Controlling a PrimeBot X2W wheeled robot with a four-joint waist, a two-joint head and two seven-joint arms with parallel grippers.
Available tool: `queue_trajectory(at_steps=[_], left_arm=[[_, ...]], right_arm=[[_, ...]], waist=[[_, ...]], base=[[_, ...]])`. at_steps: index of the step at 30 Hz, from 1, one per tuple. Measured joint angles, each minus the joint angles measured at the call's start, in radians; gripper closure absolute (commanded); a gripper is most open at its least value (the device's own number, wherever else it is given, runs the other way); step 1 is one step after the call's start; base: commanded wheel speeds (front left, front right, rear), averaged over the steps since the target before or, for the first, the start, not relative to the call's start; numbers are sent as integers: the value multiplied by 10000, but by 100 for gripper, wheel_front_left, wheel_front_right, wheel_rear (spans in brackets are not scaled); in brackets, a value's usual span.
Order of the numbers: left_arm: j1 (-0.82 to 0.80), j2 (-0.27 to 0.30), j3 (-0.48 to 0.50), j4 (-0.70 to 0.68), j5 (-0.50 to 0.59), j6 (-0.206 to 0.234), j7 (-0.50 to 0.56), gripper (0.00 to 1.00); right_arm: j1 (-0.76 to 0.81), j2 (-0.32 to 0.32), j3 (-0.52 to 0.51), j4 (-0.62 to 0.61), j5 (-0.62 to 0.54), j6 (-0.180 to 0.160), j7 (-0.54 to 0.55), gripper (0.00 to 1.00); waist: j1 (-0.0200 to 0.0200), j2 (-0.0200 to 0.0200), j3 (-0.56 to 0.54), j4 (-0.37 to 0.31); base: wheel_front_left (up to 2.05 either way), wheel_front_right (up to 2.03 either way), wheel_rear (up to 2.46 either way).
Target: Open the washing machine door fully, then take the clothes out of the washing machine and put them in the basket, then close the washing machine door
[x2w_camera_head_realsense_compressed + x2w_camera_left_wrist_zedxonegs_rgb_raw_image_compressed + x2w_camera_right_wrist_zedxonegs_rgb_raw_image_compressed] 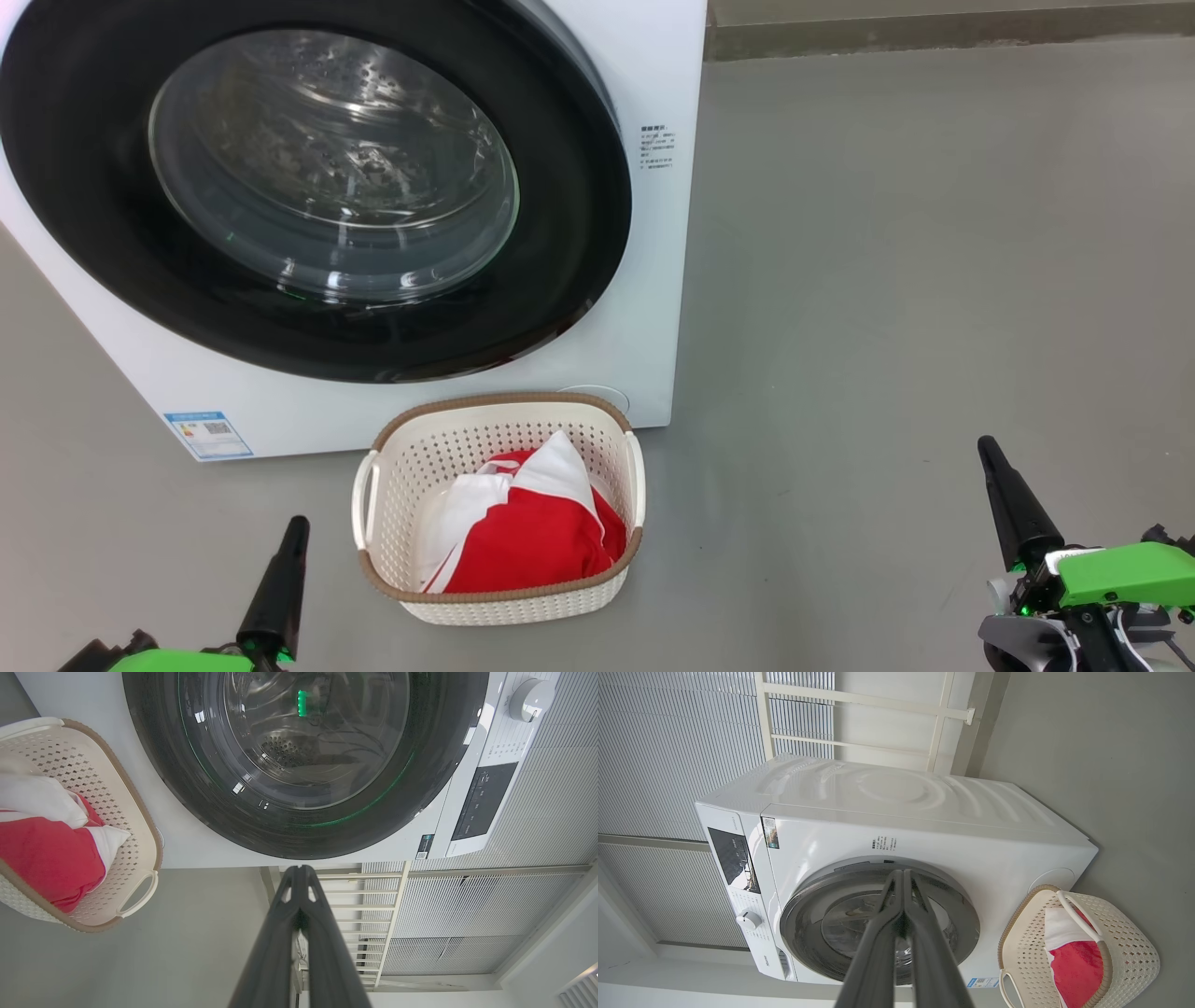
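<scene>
On grey floor (887, 280), the basket (499, 401) sits by the washing machine (658, 280) for easy unloading, holding clothes (532, 546); left gripper (297, 528), right gripper (988, 454) closed, empty.

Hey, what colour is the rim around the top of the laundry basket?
Brown, woven-looking rim on the cream-white basket; the head view shows it best.

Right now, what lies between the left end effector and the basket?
In the head view, bare grey floor separates the left end effector and the basket.
</scene>
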Motion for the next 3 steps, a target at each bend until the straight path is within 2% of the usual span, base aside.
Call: queue_trajectory(at_steps=[3], left_arm=[[0, -2, 0, 0, 0, 0, 0, 100]], right_arm=[[0, 0, 0, 0, 0, 0, 0, 100]], waist=[[0, 0, 0, 0]], base=[[0, 0, 0]])
